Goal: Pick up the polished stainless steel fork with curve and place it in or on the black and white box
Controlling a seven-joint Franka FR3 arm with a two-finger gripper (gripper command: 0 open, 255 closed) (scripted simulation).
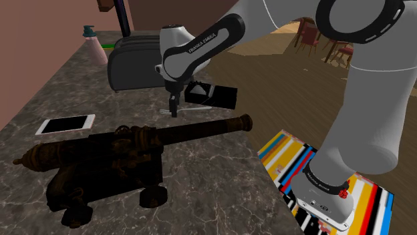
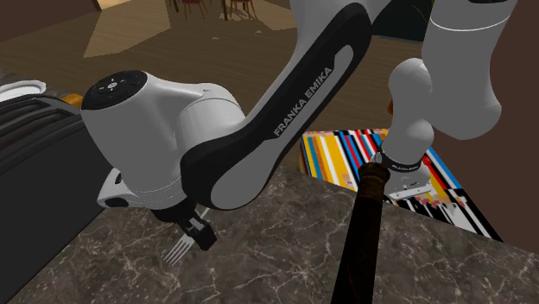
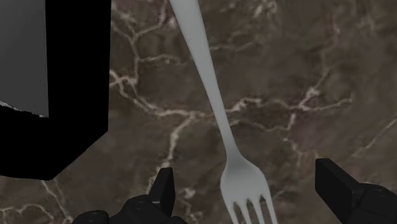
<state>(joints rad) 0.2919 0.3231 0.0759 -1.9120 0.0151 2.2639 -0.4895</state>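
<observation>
The fork [image 3: 213, 95] is lying flat on the desk [image 3: 305, 76], which is looking like dark stone with thin white lines running through it. The tool [image 3: 245, 177] is hanging low over the fork's pointy end, and its two black fingers [image 3: 164, 188] are standing wide apart. The prongs are sitting in the gap between them, and neither finger is touching the fork. The fork is looking pale grey and smooth, with a long thin handle reaching away from the tool. The box [image 3: 70, 95] is sitting on the desk just beside that handle but not touching it. It is mostly black with a lighter grey-white face. In the shoulder view the white arm [image 1: 200, 47] is bending down over the middle of the desk, and the box is sitting just to the right of the tool. A big dark toy cannon [image 1: 133, 150] is standing on the near part of the desk, with its long barrel pointing to that view's right. A white phone [image 1: 65, 124] is lying flat near the left edge. A toaster [image 1: 130, 63] is standing farther back, behind the tool, and a small pink bottle [image 1: 94, 45] is standing just to its left. Down on the floor beside the desk, a rug [image 1: 287, 157] with bright stripes is lying under the robot's stand.
</observation>
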